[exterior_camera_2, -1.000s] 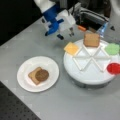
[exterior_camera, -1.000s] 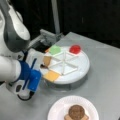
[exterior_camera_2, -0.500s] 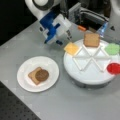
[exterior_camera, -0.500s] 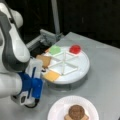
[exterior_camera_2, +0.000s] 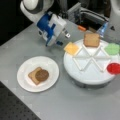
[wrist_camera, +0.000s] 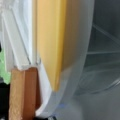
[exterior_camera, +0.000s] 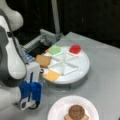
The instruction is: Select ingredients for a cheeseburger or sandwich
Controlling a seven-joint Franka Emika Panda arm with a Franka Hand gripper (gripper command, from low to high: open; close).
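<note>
On the white paper plate [exterior_camera_2: 25, 75] I find one toast square [exterior_camera_2: 33, 76] with the dark patty [exterior_camera_2: 42, 75] lying on top of it; in a front view the same pair shows at the bottom edge [exterior_camera: 76, 112]. That is the stack as built so far: no cheese and no top slice on it.

The yellow cheese square [exterior_camera_2: 71, 48] lies in its compartment at the rim of the divided white tray [exterior_camera_2: 87, 77], and the second toast square [exterior_camera_2: 91, 40] sits in the neighbouring compartment. The green piece [exterior_camera_2: 112, 48] and red disc [exterior_camera_2: 114, 68] lie untouched in theirs.

Over the last second I have seen my gripper [exterior_camera_2: 53, 41] close in on the tray side; it now hangs just beside the cheese, apart from it. It stands fully open. The wrist view is filled by the cheese [wrist_camera: 50, 42] and tray rim, which I judge to mean cheese is the ingredient I am reaching for.
</note>
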